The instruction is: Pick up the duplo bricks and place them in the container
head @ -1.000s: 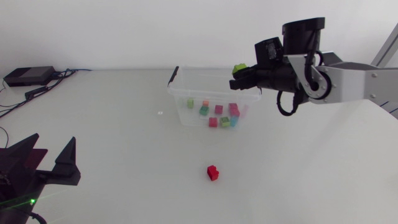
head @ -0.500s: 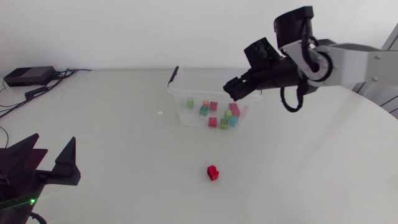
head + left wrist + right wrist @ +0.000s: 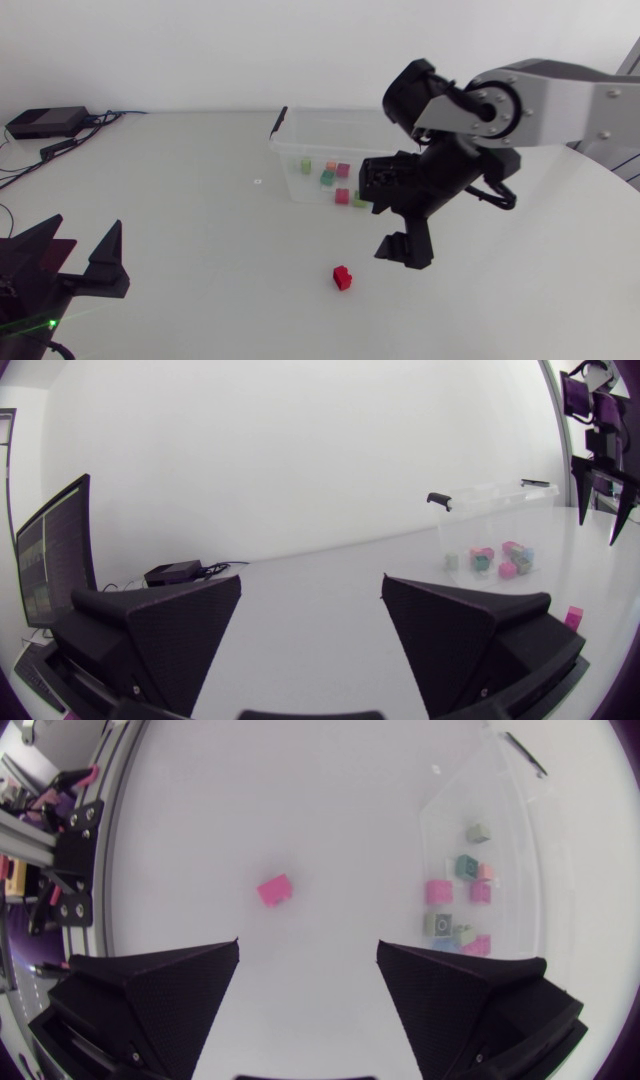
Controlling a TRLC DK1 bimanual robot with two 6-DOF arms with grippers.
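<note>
The right gripper [image 3: 396, 214] hung open and empty over the red brick [image 3: 342, 277]; next it needed to drop and pinch it.

Lab: robot arm [image 3: 560, 100] over white table [image 3: 200, 210]

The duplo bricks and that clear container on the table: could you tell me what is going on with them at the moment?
The right gripper, jaws open and empty, hangs over the table close to the container, with a lone red brick lying on the table ahead of it. Several coloured bricks already lie in the container. The left gripper sits at the table's left side, jaws open, holding nothing.
</note>
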